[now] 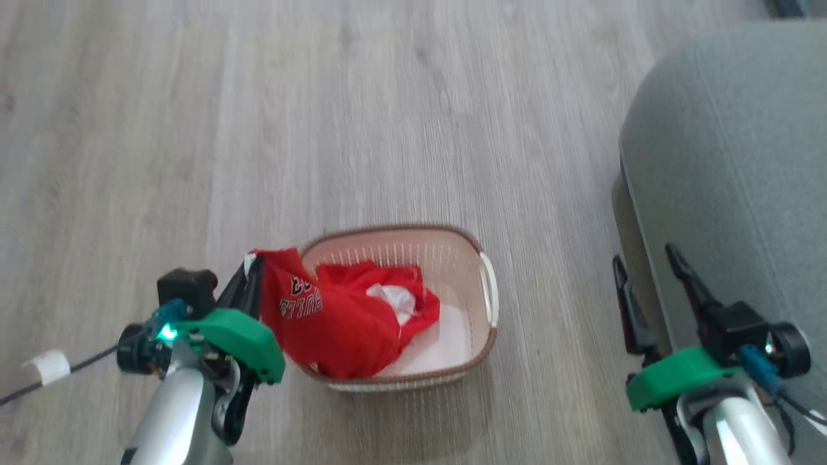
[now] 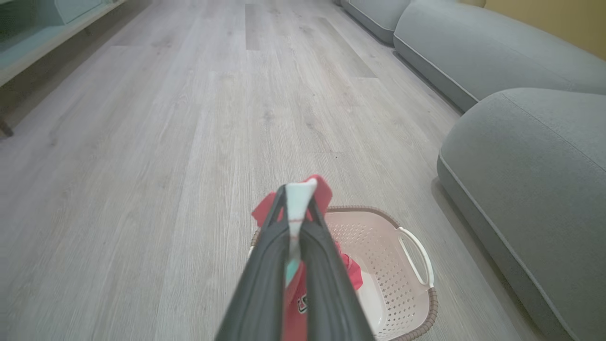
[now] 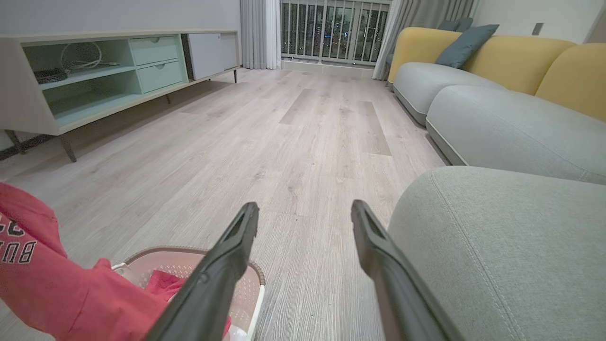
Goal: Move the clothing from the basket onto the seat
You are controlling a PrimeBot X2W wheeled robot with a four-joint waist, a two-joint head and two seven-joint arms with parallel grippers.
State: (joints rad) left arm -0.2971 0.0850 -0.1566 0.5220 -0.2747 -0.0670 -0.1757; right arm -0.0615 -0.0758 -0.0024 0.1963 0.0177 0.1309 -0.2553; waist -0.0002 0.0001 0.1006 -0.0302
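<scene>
Where the two dark fingers of the left gripper [image 1: 253, 270] meet, at the lower left of the head view, a white-trimmed edge of the clothing [image 1: 336, 323] is pinched between them, the jaws closed tight on the fabric. From the fingertips the red garment slopes down and to the right over the left rim of the basket [image 1: 475, 284], with most of it bunched inside and its white lettering upside down. The basket stands on the wooden floor [image 1: 323, 129] at lower centre. At the lower right, the right gripper [image 1: 645, 256] holds its fingers spread wide with nothing between them, beside the edge of the grey seat [image 1: 730, 161], which fills the right side of the frame, apart from the clothing.
</scene>
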